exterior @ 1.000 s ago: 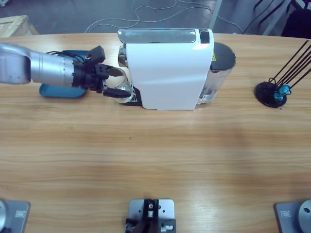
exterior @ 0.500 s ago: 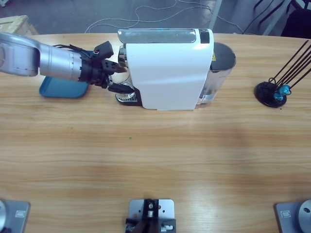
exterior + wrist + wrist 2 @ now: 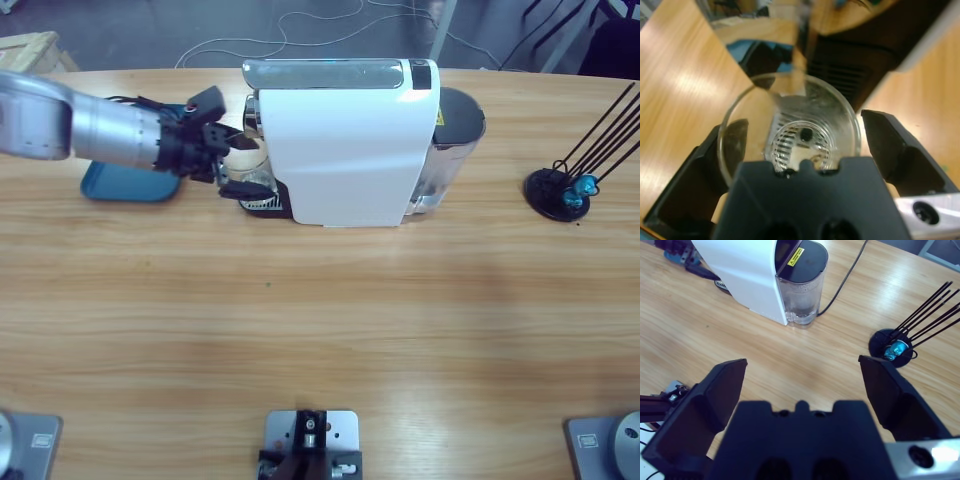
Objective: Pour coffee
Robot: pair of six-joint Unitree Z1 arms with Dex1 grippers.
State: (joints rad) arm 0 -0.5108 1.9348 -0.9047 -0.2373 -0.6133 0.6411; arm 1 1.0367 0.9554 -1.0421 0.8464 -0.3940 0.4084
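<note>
coffee is not something i can make out for sure – the clear glass cup [image 3: 790, 130] shows only a dark spot and the ribbed grille through its bottom in the left wrist view. the cup stands upright on the drip tray [image 3: 262, 203] at the front of the white coffee machine [image 3: 345, 145], under its spout. the left gripper [image 3: 232, 165] comes in from the left edge of the high view, its jaws spread on either side of the cup; whether they press the glass i cannot tell, though they sit close against its wall. behind the arm a blue tray [image 3: 125, 185] lies flat on the wooden surface [image 3: 320, 320]. the machine's water tank [image 3: 801, 302] is at its far end, with a black cable [image 3: 845, 275] trailing off from it. the right gripper [image 3: 805, 390] hangs above the surface, jaws wide apart and holding nothing – it looks toward a black round stand [image 3: 892, 347] with thin rods and a blue capsule [image 3: 896, 349] in it, well apart from the machine.
</note>
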